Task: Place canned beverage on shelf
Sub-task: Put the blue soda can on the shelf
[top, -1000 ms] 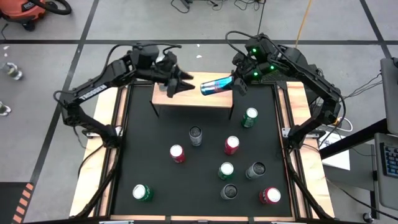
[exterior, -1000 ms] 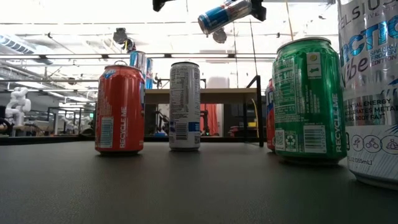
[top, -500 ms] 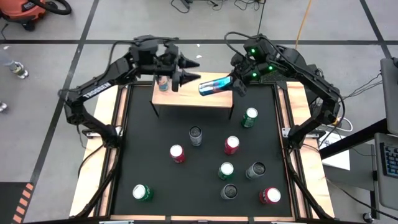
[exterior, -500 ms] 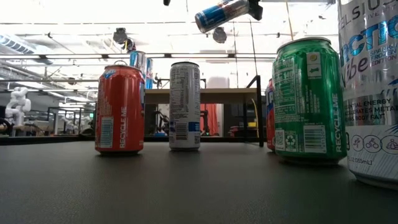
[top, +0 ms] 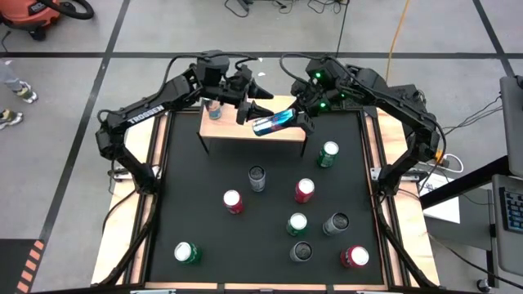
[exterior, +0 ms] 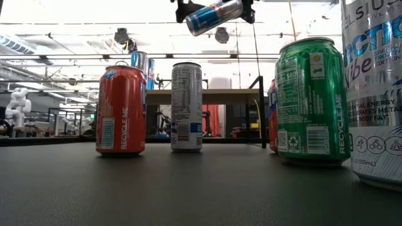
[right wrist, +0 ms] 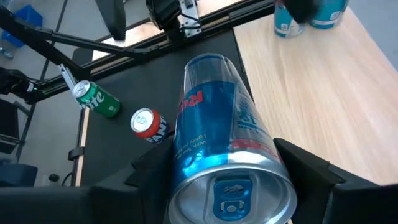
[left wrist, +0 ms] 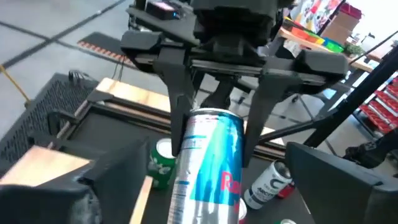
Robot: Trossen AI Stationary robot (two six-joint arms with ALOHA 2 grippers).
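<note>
A blue and silver can point(top: 274, 122) hangs tilted over the shelf point(top: 230, 135), a light-wood board on thin black legs at the table's far side. My right gripper point(top: 301, 114) is shut on the can's tab end. My left gripper point(top: 260, 104) is open; its two fingers stand on either side of the can's bottom end point(left wrist: 208, 186) with a gap on each side. Another blue can point(top: 214, 109) stands upright on the shelf's left part. In the low view the held can point(exterior: 213, 16) shows high above the standing cans. My right gripper pinches the can's wall just below its tab end point(right wrist: 230, 186) between its two fingers point(right wrist: 305, 168). The fingers come from the table's right, slanting down, and lie along the can. The can is lifted clear of the shelf, its bottom end lower and toward the table's left.
Several cans stand upright on the black tabletop point(top: 204, 171) in front of the shelf, among them a green one point(top: 328, 153), a red one point(top: 304, 190) and a silver one point(top: 257, 177). The tabletop's left half holds fewer cans.
My right gripper has carried the can toward the table's left and slightly down, over the shelf. My left gripper has swung toward the can from the left, opened wider, and now has its fingers on either side of the can's bottom end.
</note>
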